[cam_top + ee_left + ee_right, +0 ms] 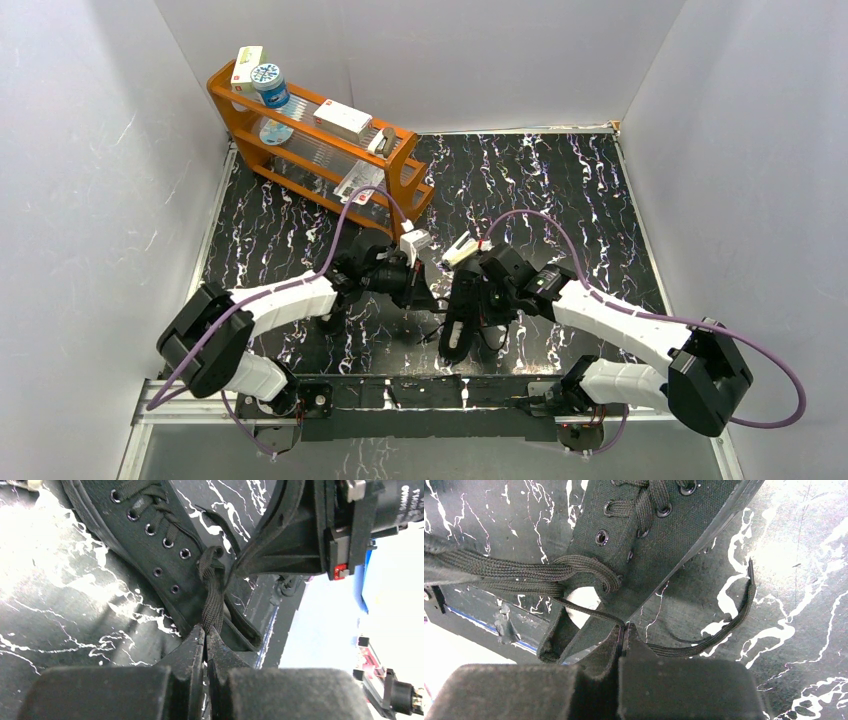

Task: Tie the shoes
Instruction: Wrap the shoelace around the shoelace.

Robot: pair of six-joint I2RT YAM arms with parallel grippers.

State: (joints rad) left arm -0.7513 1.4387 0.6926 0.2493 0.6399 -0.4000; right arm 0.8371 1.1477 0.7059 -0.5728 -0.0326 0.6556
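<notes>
One black low-top sneaker point(457, 330) lies near the table's front edge, between my two grippers. In the left wrist view the shoe point(145, 535) shows its eyelets, and my left gripper point(206, 630) is shut on a flat black lace point(212, 590) rising from the top eyelets. In the right wrist view my right gripper point(622, 628) is shut on the other lace point(719, 632) just beside the shoe's point(659, 535) heel opening. That lace's free end curves off over the table to the right. A doubled lace strand point(519, 572) stretches left. From above, the left gripper point(418, 290) and right gripper point(462, 298) are close together. The second shoe is not clearly visible.
An orange rack point(300, 135) with small boxes and a bottle stands at the back left. White walls close in the black marbled table point(560, 190) on three sides. The right arm's body point(310, 525) hangs close beside the left gripper.
</notes>
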